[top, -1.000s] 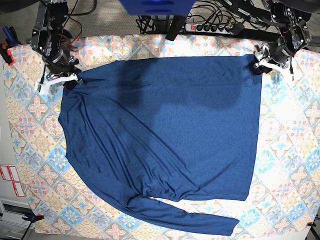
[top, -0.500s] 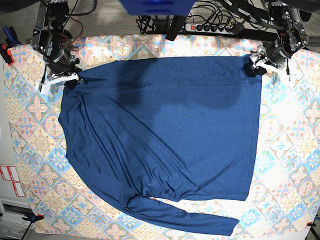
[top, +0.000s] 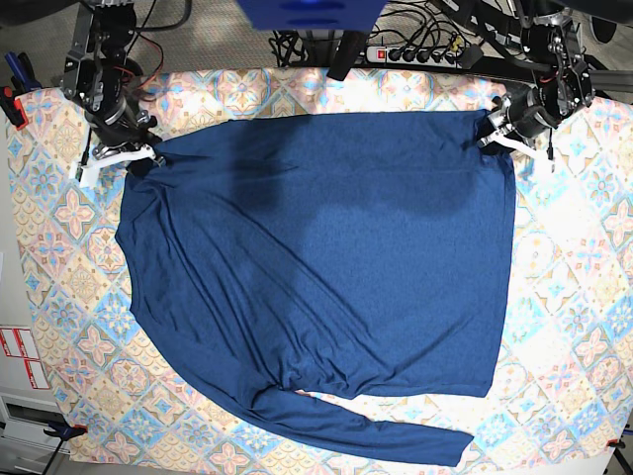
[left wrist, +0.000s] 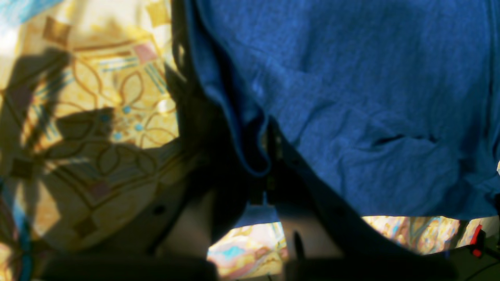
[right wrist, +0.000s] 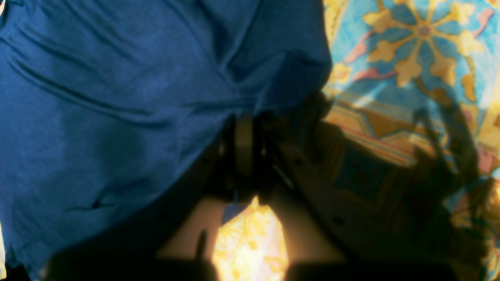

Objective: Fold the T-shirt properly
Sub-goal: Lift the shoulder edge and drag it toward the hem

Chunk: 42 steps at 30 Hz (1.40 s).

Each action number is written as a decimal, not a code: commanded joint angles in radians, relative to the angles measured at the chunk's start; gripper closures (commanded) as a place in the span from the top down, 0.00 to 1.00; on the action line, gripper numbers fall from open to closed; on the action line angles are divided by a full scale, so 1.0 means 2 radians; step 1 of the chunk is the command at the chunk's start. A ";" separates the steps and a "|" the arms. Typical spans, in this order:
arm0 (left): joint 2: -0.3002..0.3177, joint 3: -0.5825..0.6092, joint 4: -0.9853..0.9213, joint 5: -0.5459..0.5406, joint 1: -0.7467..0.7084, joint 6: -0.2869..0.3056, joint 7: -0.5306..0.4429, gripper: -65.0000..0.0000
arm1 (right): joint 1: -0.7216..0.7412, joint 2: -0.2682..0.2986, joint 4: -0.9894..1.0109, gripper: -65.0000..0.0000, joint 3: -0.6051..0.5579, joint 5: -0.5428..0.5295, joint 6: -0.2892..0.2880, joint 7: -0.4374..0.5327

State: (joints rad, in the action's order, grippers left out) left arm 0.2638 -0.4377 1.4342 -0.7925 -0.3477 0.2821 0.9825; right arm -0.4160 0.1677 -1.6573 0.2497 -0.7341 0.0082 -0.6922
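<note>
The dark navy T-shirt (top: 316, 257) lies spread flat on the patterned tablecloth (top: 564, 297), with one long sleeve folded along its near edge (top: 376, 435). My left gripper (top: 497, 135) is shut on the shirt's far right corner; in the left wrist view its fingers (left wrist: 281, 156) pinch the blue edge (left wrist: 351, 97). My right gripper (top: 140, 156) is shut on the far left corner; in the right wrist view it (right wrist: 246, 148) clamps the bunched fabric (right wrist: 117, 97).
A power strip (top: 420, 54) and cables lie beyond the table's far edge. A dark post (top: 346, 49) stands at the back centre. The tablecloth (top: 59, 247) shows bare at both sides of the shirt.
My left gripper has moved a little to the left and down onto the shirt's far right corner, and closed there. The right gripper has hardly moved.
</note>
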 commanded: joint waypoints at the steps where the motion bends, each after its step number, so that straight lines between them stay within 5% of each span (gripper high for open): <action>1: 0.008 -0.005 0.019 -0.005 -0.013 0.004 0.000 0.00 | 0.000 0.006 -0.011 0.01 0.003 -0.003 -0.004 0.010; 10: 0.005 -0.048 0.099 -0.006 -0.057 0.004 -0.001 0.00 | 0.003 0.006 -0.011 0.01 0.003 -0.003 -0.004 0.010; 27: -0.006 -0.051 -0.024 -0.024 0.152 0.000 -0.002 0.00 | 0.145 0.006 0.077 0.01 0.003 -0.002 -0.004 0.010; 42: -0.007 -0.050 -0.066 0.033 0.208 0.000 -0.047 0.00 | 0.245 0.006 0.172 0.02 -0.022 -0.002 -0.004 0.011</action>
State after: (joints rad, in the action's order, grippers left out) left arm 0.2329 -0.5362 1.2881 -0.7124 0.0521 0.2779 0.9073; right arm 0.0566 0.1722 -1.2945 0.2050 -0.7300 0.0124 -0.6868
